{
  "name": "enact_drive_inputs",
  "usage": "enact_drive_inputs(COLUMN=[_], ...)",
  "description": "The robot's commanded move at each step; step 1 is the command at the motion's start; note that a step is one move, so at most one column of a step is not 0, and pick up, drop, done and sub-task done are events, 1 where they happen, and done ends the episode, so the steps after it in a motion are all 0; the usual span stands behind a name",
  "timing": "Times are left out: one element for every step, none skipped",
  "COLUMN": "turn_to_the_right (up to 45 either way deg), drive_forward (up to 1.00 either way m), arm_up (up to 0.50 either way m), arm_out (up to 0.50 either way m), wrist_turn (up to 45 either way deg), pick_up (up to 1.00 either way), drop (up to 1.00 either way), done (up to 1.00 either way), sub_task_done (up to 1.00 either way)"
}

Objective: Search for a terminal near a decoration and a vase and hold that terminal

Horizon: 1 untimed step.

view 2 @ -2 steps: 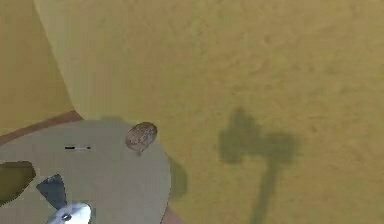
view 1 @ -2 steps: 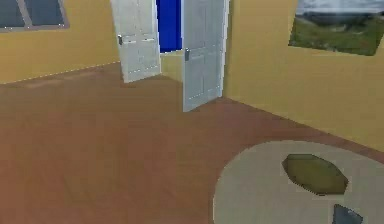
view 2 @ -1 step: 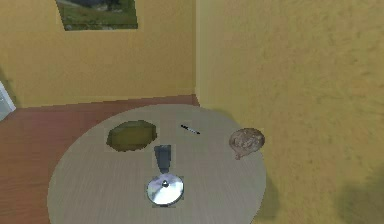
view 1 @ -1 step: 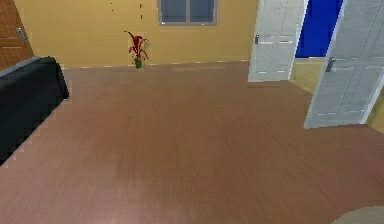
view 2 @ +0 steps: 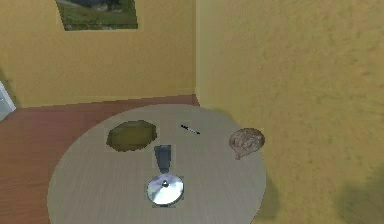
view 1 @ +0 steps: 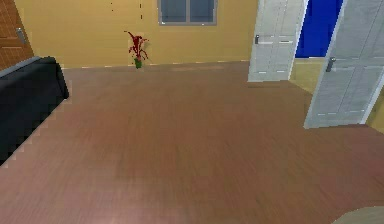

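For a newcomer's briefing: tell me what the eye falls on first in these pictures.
In the forward view, the red potted plant by the far yellow wall stands out, then the bright blue opening between white doors at the right. In the arm side view, the round pale table draws the eye, bearing a shiny silver disc and a dark olive dish.

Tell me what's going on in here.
A Stretch robot is looking for a terminal. Ahead lies wood floor with a dark sofa, a red plant by the yellow wall and white doors. The arm side view has a round table bearing a dark dish, a thin stick, a brown bowl-like thing and a silver disc. None clearly looks like a terminal.
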Motion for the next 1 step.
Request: enact_drive_inputs(turn_to_the_right=[0.0], drive_forward=[0.0], arm_up=[0.3], arm_out=[0.0], wrist_turn=[0.0], pick_up=[0.0], drop=[0.0], done=[0.0], sub_task_done=[0.0])
